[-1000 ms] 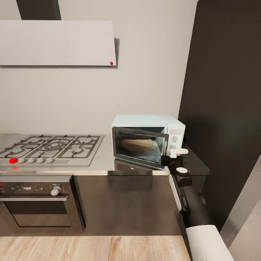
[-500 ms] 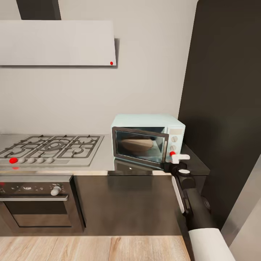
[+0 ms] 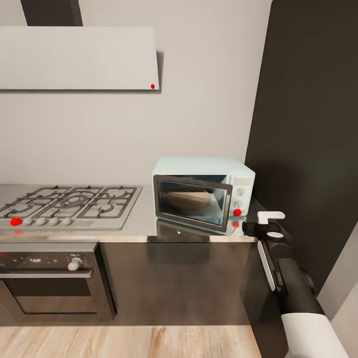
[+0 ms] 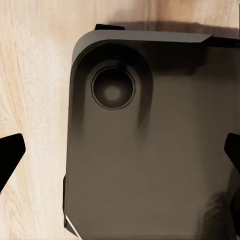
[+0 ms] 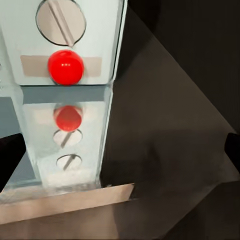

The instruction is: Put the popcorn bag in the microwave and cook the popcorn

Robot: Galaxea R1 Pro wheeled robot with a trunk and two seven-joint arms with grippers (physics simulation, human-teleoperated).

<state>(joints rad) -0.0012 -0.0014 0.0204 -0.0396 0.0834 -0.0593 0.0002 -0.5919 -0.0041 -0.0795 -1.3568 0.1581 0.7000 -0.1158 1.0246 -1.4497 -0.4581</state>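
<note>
The pale blue microwave (image 3: 201, 169) stands at the right end of the steel countertop (image 3: 141, 223). Its dark glass door looks slightly ajar. Through the glass I see the tan popcorn bag (image 3: 188, 199) inside. No white popcorn can be made out. My right gripper (image 3: 270, 217) hovers just right of the microwave's knob panel, past the counter's end. In the right wrist view the gripper (image 5: 120, 150) is open, facing a knob (image 5: 61, 20) and the red dot (image 5: 65, 66). My left gripper (image 4: 120, 150) is open over the robot's dark base (image 4: 150, 160).
A gas hob (image 3: 69, 201) with black grates fills the counter's left, with a black oven (image 3: 49, 278) below and a white hood (image 3: 79, 57) above. A tall dark cabinet (image 3: 308, 124) rises close to the right of the microwave. Wood floor (image 3: 124, 340) lies in front.
My right gripper has pulled away from the microwave's panel and moved right, uncovering the red dot. The head view has shifted slightly.
</note>
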